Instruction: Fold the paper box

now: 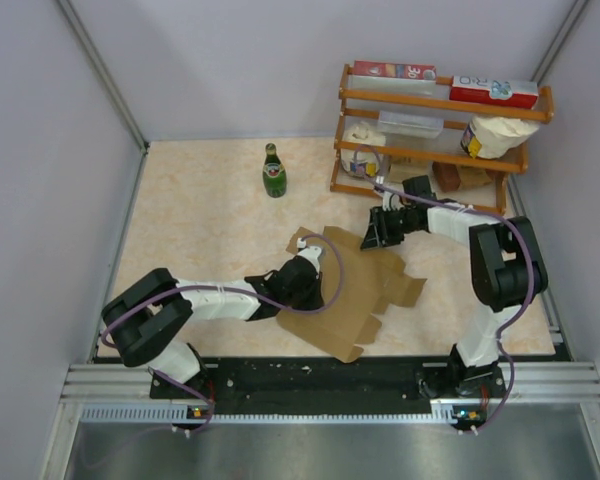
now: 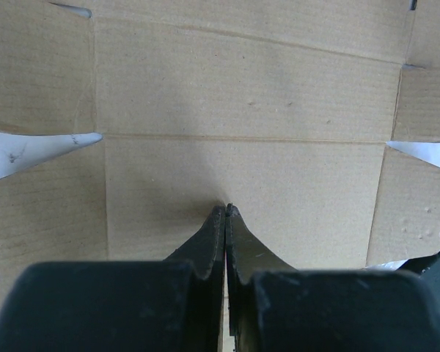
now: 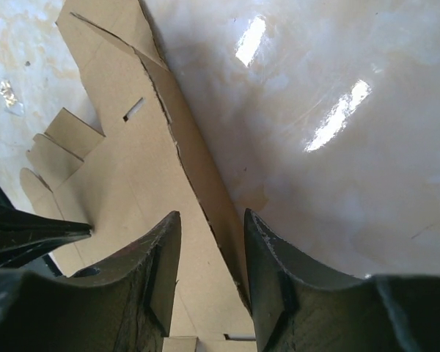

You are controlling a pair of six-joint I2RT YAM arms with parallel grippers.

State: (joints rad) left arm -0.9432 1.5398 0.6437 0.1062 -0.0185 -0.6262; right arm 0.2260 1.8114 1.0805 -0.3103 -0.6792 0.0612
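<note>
Between the fingertips of the right gripper (image 3: 209, 220) stands the raised edge of a flap (image 3: 194, 158). The jaws are apart, one on each side of it, and we see no firm pinch on it yet. At the left gripper (image 2: 226, 211) the jaws are together with nothing between them, and the closed tips press down on a middle panel of the paper box (image 2: 242, 169). That box lies as a mostly flat cut sheet on the table (image 1: 200, 210), between the two arms, with only the flap at its far right side lifted. We judge the step in hand to be an early fold: the left arm pins the sheet while the right arm takes up a side flap. The next move calls for closing the right jaws on the flap, then swinging it up about its crease. The left tips should keep pressing so that the sheet does not slide. A bottle (image 1: 273, 172) and a rack (image 1: 435, 130) stand well apart at the far side.
</note>
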